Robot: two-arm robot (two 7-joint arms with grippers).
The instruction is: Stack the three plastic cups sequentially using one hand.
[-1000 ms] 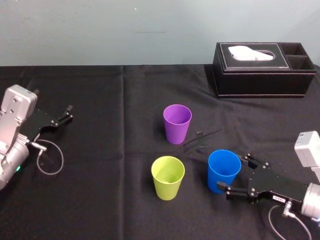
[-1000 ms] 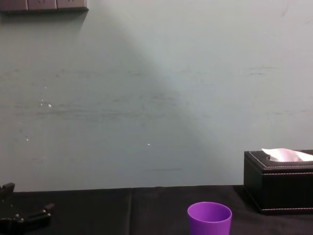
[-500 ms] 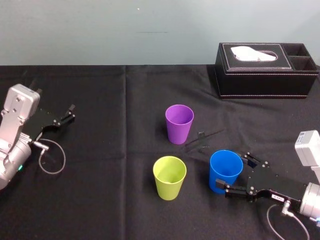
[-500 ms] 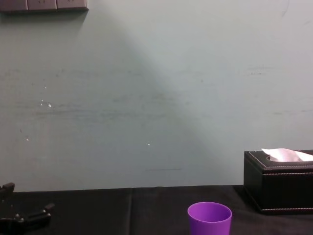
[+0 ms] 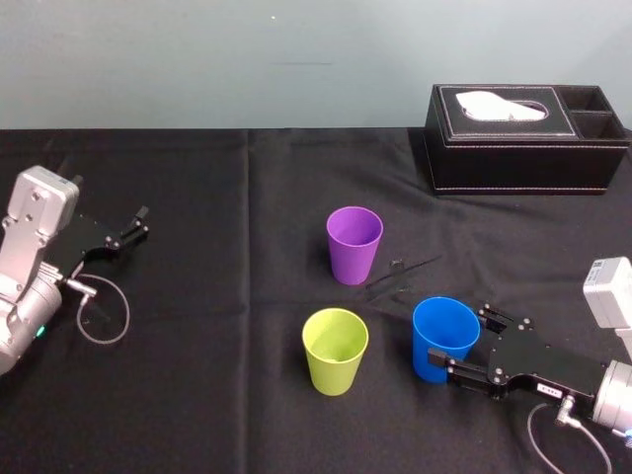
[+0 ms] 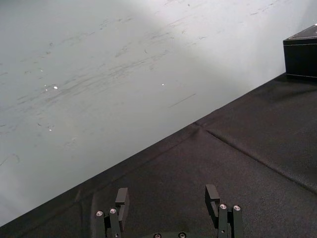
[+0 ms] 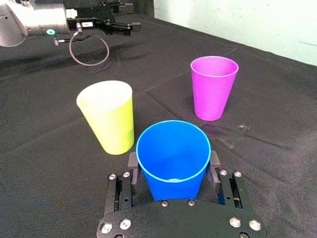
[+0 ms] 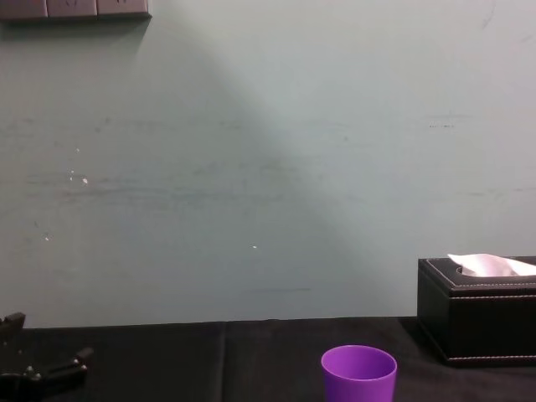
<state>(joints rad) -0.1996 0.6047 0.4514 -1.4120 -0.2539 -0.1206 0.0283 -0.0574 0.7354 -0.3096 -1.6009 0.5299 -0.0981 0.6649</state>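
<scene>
Three smooth, tapered cups sit mouth up, each apart from the others. The purple cup (image 5: 354,244) stands farthest back. The green cup (image 5: 335,351) stands nearer the robot, a little to its left. The blue cup (image 5: 444,339) is level with the green one on its right and leans slightly. The black right gripper (image 5: 464,341), reaching in low from the right, clasps it with one finger against each side.

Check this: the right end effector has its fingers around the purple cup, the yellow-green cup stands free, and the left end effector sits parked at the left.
Wrong cup: in the right wrist view the right end effector has its fingers around the blue cup, and the purple cup stands free. The yellow-green cup and the parked left end effector are as stated.
</scene>
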